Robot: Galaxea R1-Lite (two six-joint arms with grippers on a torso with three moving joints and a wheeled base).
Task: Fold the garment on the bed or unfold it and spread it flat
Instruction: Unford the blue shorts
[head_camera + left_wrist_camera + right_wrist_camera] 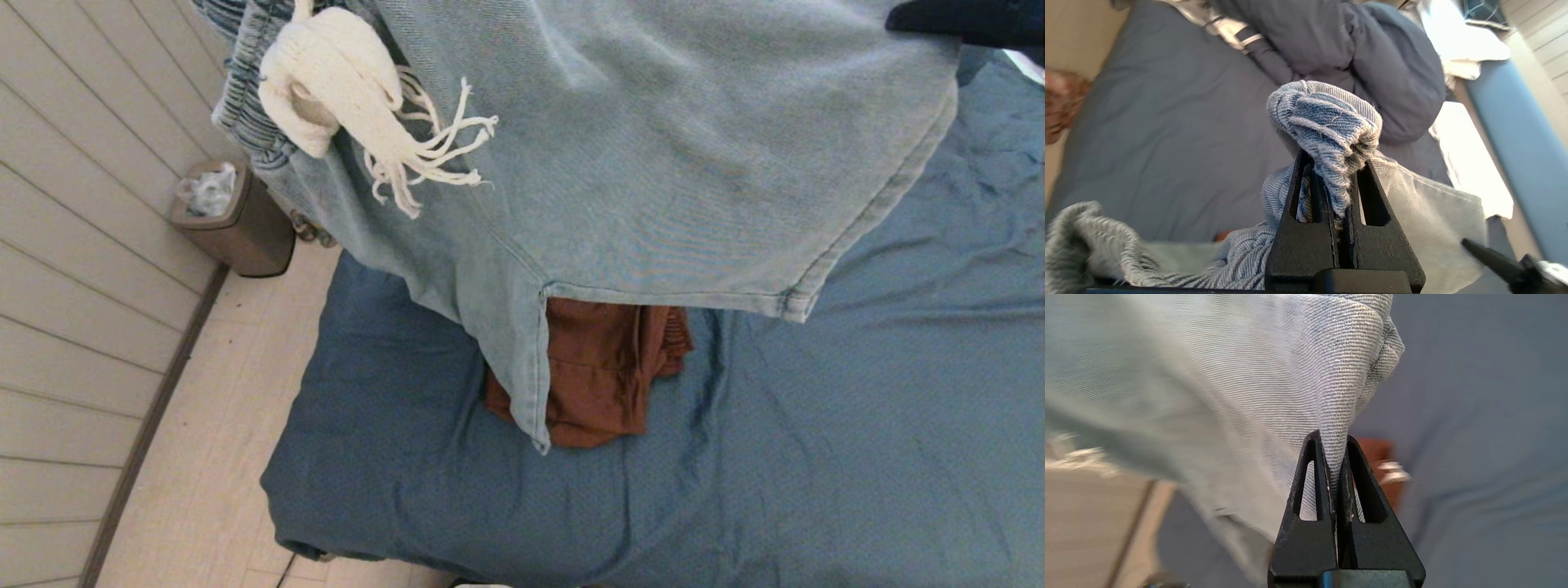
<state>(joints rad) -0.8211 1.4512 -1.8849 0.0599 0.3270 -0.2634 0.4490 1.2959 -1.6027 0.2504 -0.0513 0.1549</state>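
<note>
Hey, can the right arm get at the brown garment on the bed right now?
Probably not. The right tool is shut on the denim shorts, as is the left tool, and the shorts hang over part of the brown garment on the bed.

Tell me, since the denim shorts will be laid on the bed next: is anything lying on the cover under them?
Yes. A folded rust-brown garment lies on the bed, directly below the denim shorts that the left gripper and right gripper hold up. The cover to its right looks bare.
</note>
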